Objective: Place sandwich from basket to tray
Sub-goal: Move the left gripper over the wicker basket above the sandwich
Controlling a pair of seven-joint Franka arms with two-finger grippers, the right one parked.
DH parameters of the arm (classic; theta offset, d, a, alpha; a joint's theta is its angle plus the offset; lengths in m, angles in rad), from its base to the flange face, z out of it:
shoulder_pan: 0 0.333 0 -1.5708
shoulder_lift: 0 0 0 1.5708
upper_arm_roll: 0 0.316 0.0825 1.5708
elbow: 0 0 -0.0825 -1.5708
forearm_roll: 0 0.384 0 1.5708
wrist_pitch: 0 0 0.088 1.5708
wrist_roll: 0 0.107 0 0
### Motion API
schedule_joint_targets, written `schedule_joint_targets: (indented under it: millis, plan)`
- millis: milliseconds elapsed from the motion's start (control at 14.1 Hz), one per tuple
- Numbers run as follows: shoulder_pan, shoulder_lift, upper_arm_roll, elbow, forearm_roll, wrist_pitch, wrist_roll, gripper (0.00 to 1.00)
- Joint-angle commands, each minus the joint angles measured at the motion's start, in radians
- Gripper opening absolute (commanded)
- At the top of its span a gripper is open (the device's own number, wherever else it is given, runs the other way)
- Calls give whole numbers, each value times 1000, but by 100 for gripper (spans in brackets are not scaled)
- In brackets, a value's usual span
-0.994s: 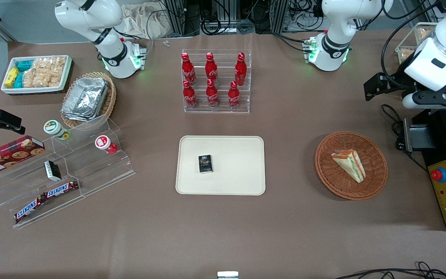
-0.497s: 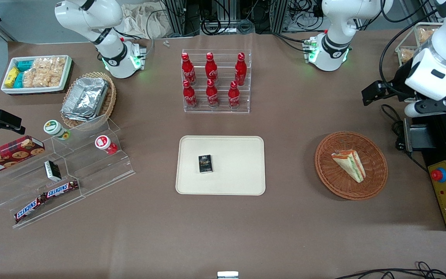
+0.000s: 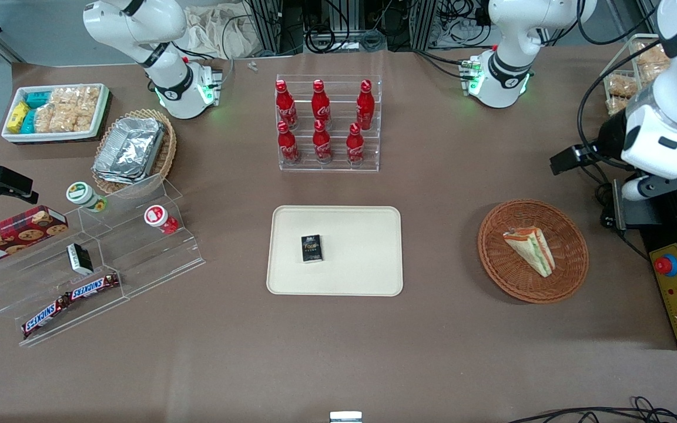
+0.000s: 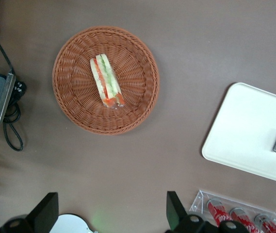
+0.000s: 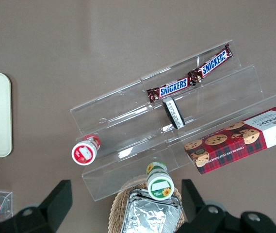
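Approach stage: the left arm's jaws hang wide open and empty, high above the table, not yet over the basket.

The small triangular clear-wrapped sandwich (image 4: 106, 81) of white bread with orange-red and green layers lies on its side in the round reddish-brown woven wicker basket (image 3: 567, 270), roughly at its middle. The gripper (image 4: 112, 216) sits well apart from the basket, offset toward the working arm's end of the table and farther from the front camera. In the wrist view the sandwich's long axis runs about square to the line between the two fingertips, so a straight descent would likely close the jaws across its narrow width. The flat cream-beige rectangular plastic tray (image 3: 368, 264) lies on the table well away from the basket, toward the parked arm's end, with a small dark box (image 3: 311, 248) on it.
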Motion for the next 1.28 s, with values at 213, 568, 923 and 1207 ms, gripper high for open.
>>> schedule_joint_targets:
  millis: [213, 568, 923, 1207]
  plan:
    - [46, -2, -3, -97, 2, 88, -33, 100]
    - [46, 1, 4, -212, 5, 223, -105, 100]
    - [46, 4, 4, -342, 42, 384, -169, 100]
    - [46, 68, 5, -392, 74, 496, -241, 100]
